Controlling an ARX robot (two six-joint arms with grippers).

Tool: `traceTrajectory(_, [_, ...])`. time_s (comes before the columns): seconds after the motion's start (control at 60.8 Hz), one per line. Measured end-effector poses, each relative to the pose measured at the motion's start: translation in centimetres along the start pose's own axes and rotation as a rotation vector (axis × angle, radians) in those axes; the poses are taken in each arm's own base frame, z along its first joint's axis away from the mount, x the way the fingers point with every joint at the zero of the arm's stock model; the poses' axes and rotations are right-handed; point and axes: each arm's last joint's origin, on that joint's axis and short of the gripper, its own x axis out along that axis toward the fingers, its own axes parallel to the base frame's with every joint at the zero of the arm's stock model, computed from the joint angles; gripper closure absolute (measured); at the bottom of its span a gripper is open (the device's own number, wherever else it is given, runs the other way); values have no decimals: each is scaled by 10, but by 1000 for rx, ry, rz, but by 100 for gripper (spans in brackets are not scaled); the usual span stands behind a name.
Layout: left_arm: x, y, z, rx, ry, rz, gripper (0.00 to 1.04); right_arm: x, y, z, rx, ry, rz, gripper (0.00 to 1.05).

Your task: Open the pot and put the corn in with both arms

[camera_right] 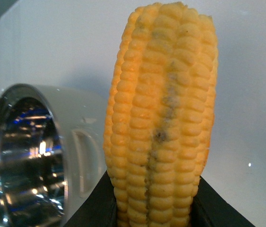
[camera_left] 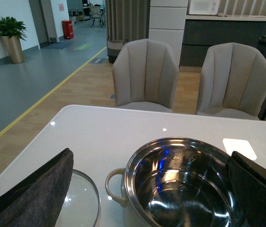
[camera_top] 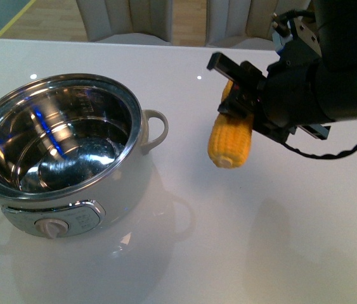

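Aloft, right gripper (camera_top: 238,104) clamps corn (camera_top: 230,142) beside lidless pot (camera_top: 135,185).

Bright overhead light on my feeds: glare dots on the table (camera_top: 198,78), blue-white reflections in the pot (camera_top: 58,145), soft shadows, blur behind the corn (camera_right: 163,118).

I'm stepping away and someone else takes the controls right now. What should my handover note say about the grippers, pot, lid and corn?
Left gripper: open, empty, near the pot.
Right gripper: shut on the corn, which hangs roughly level, apparently clear of the table, to the right of the pot and not over it.
Pot: uncovered, steel interior empty.
Lid: flat on the table beside one pot handle.
Done: lid off, corn picked up.
Left: carry the corn over the opening and release it inside.
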Motion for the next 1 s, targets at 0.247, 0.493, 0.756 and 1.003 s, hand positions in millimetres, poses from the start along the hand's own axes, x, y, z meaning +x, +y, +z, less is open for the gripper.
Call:
traceTrajectory(0.247, [0,0,0,0,0,0,7,6,42,9,80,-4,77,82])
traceTrajectory(0.493, [0,0,0,0,0,0,7,21,71,0,97,38,116,82])
traceTrajectory(0.756, [0,0,0,0,0,0,7,33,76,-10,142,72,118,82])
traceTrajectory(1.003, [0,0,0,0,0,0,7,44,96,-18,149,111,186,82])
